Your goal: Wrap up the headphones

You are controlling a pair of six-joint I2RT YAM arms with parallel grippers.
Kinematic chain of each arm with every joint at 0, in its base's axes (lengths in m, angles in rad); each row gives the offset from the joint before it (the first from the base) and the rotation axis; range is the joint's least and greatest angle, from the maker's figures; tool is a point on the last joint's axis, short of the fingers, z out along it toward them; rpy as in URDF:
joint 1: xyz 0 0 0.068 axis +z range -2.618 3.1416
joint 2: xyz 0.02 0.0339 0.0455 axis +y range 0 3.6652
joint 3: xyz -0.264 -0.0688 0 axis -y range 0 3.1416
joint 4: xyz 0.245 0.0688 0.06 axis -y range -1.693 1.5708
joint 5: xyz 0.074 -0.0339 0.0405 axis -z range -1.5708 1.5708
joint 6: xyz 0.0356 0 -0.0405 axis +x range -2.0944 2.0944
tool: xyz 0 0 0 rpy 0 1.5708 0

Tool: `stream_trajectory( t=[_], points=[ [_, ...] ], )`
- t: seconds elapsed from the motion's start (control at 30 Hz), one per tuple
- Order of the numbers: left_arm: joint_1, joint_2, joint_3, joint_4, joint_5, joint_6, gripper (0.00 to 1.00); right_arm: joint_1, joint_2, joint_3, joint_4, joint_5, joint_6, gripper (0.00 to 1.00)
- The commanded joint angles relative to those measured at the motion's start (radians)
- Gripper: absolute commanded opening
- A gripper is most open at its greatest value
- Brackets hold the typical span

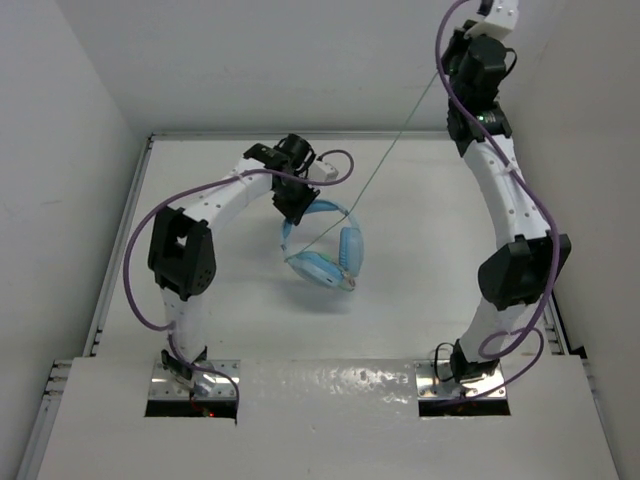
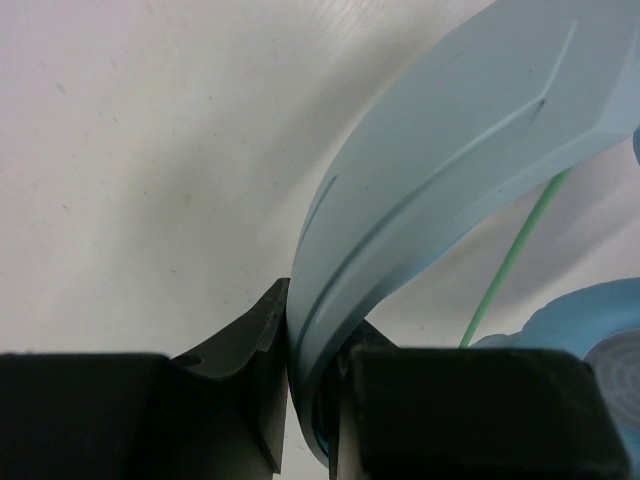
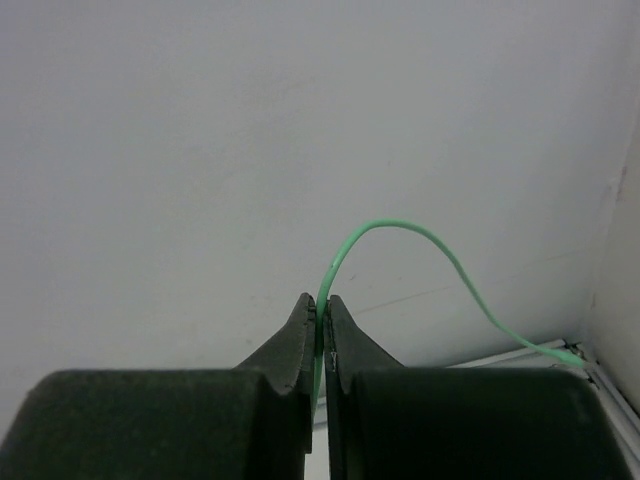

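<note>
Fingers [image 2: 235,350] of the left claw [image 2: 308,335] are pressing narrowly on the light blue headband [image 2: 450,170]. The band's edge is standing up between them and curving away to the right. Just right of that grip, a padded ear cup [image 2: 590,330] is showing at the edge of the left wrist view. The thin green cable [image 2: 512,255] is running up beside it and passing behind the band.

From above, the left claw [image 1: 297,205] is reaching in from the left and sitting over the far-left end of the headphones [image 1: 325,258]. They are sitting near the middle of the table [image 1: 420,290], a little left of centre. Whether they are resting on the surface or hanging just off it is not coming across clearly.

The right claw [image 3: 320,320] is closing fully on the cable: the strand is passing between the two tips, arching up and dropping off to the right. In the overhead view the cable is stretching taut in a straight line from the headphones toward the far right. There the right arm [image 1: 500,180] is rearing high, its claw not showing clearly at the top edge.
</note>
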Motion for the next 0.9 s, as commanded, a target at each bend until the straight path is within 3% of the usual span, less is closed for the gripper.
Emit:
stream_trajectory(
  t=[0.0, 0.2, 0.5, 0.67, 0.87],
  points=[
    [0.012, 0.063, 0.008, 0.019, -0.065, -0.123, 0.0, 0.136, -0.105, -0.046, 0.161, -0.031, -0.134, 0.0],
    [0.038, 0.281, 0.247, -0.112, -0.017, -0.161, 0.0, 0.297, -0.139, -0.036, 0.189, -0.153, -0.099, 0.0],
    [0.173, 0.354, 0.332, -0.089, 0.121, -0.252, 0.0, 0.501, -0.254, -0.195, 0.327, -0.228, -0.108, 0.0],
    [0.205, 0.35, 0.337, -0.069, 0.113, -0.258, 0.0, 0.583, -0.258, -0.231, 0.344, -0.279, -0.095, 0.0],
    [0.22, 0.382, 0.423, -0.074, 0.148, -0.266, 0.0, 0.66, -0.192, -0.274, 0.392, -0.579, -0.026, 0.0]
  ],
)
